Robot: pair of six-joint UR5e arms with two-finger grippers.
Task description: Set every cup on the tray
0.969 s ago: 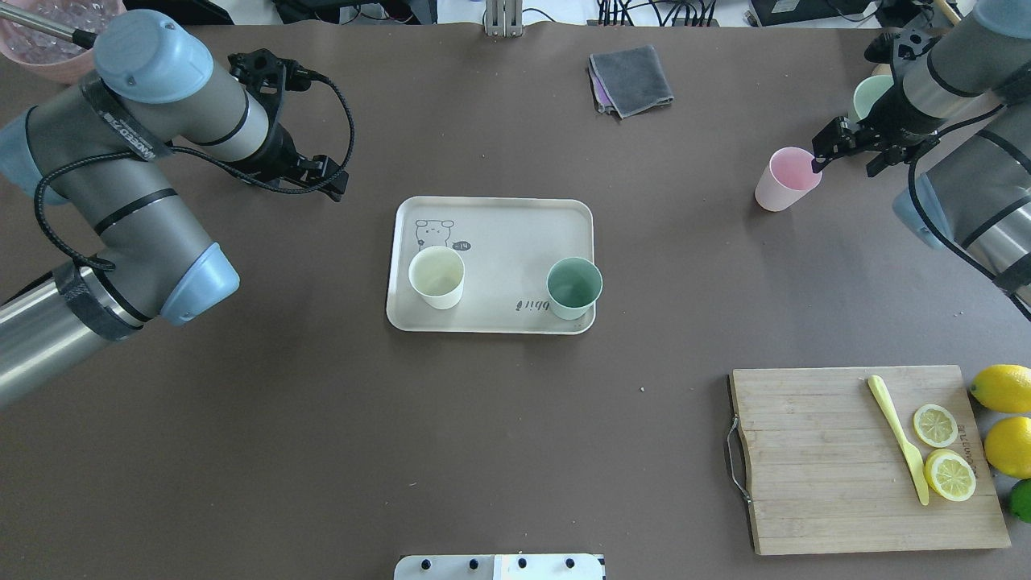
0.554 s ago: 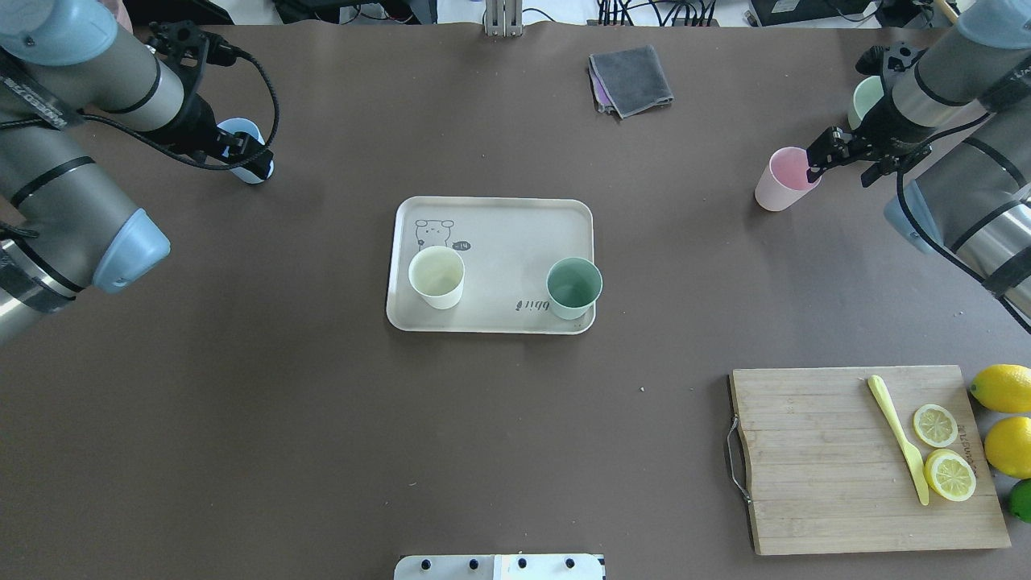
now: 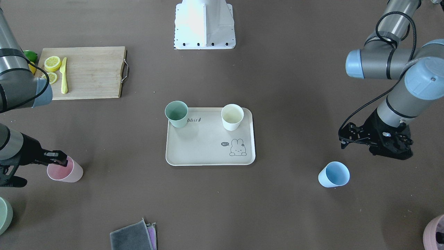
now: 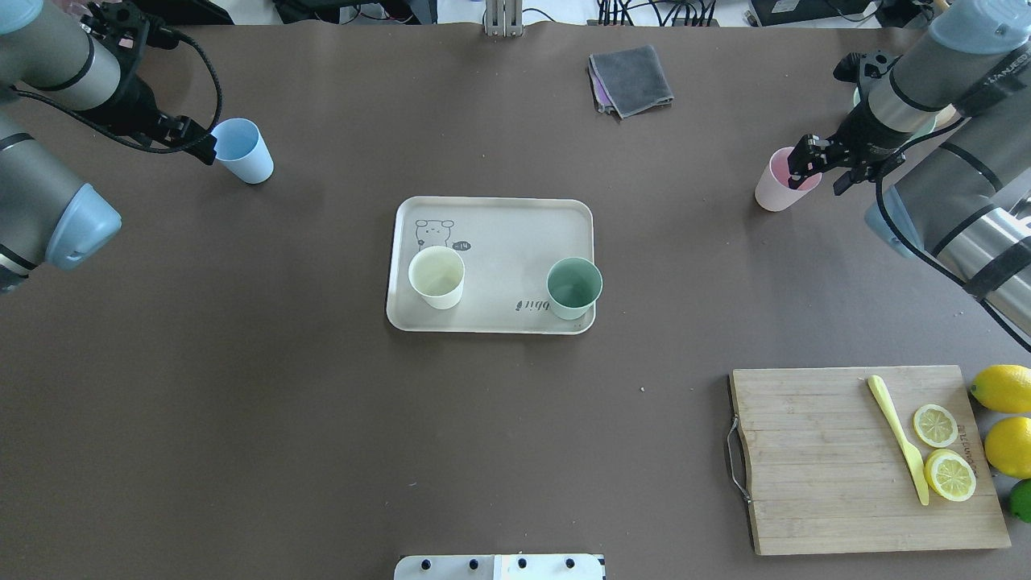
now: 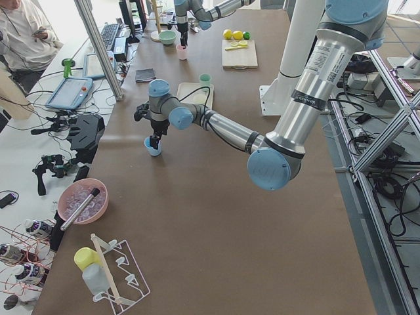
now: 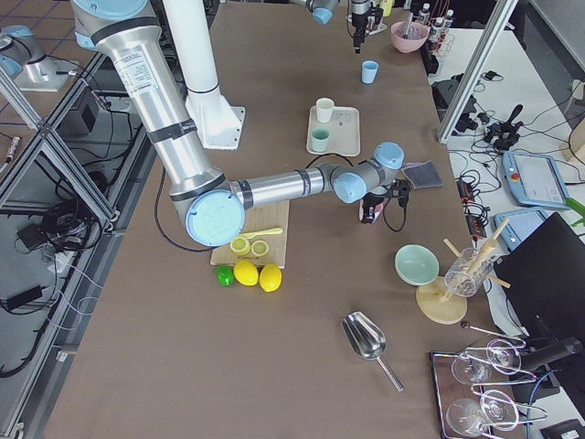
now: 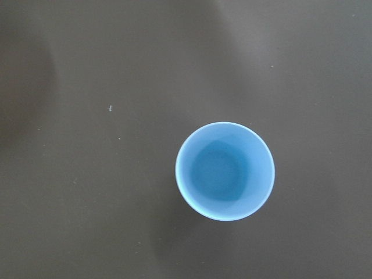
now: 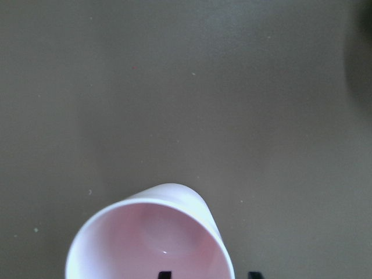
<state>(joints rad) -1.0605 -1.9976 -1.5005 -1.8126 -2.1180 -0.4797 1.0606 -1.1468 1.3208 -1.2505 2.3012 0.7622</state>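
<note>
Straddling one wall of the pink cup point(image 4: 780, 189), right fingers point(image 4: 805, 157) stand spread; left fingers point(image 4: 197, 145) by the blue cup point(image 4: 244, 151): can't tell.

The cream cup point(image 4: 436, 276) and sage green cup point(image 4: 573, 287) are set upright on the beige tray point(image 4: 499, 234); the light blue cup point(image 4: 242, 150) and pink cup point(image 4: 780, 181) are left off it.
</note>
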